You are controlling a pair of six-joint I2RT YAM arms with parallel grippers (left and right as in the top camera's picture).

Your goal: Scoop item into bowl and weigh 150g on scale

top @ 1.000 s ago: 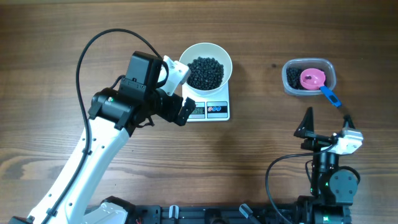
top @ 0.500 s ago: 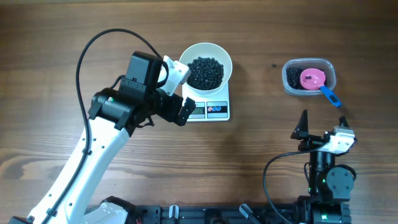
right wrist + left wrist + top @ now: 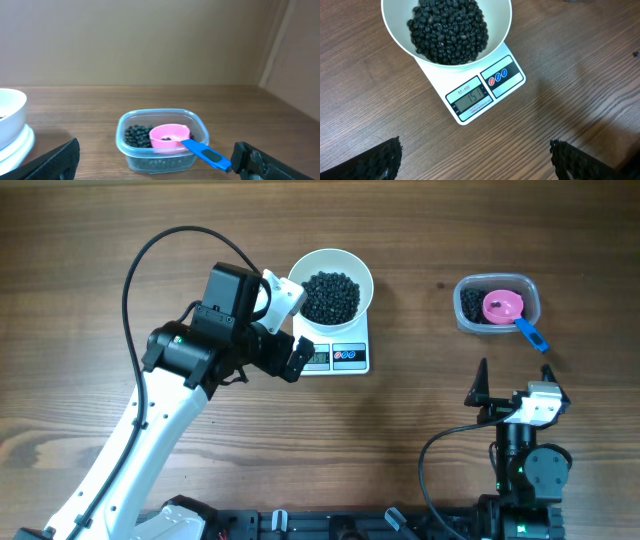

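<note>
The white bowl (image 3: 331, 253) stands on the white scale (image 3: 338, 358) and holds a heap of black beans (image 3: 331, 296). In the left wrist view the bowl (image 3: 502, 30) with its beans (image 3: 447, 27) sits above the scale (image 3: 485, 92), whose display reads 151. My left gripper (image 3: 290, 345) hovers open just left of the scale, and its jaws (image 3: 475, 160) have only bare wood between them. Near the front edge my right gripper (image 3: 520, 385) is open and empty. It faces the tub from a distance.
A clear plastic tub (image 3: 497, 305) at the back right holds a few beans (image 3: 136, 135) and a pink scoop (image 3: 172, 135) with a blue handle. A wall rises behind the table in the right wrist view. A black cable (image 3: 150, 260) loops over the left arm.
The right gripper has lowered a little and shifted left. The left arm, bowl and scale have not moved.
</note>
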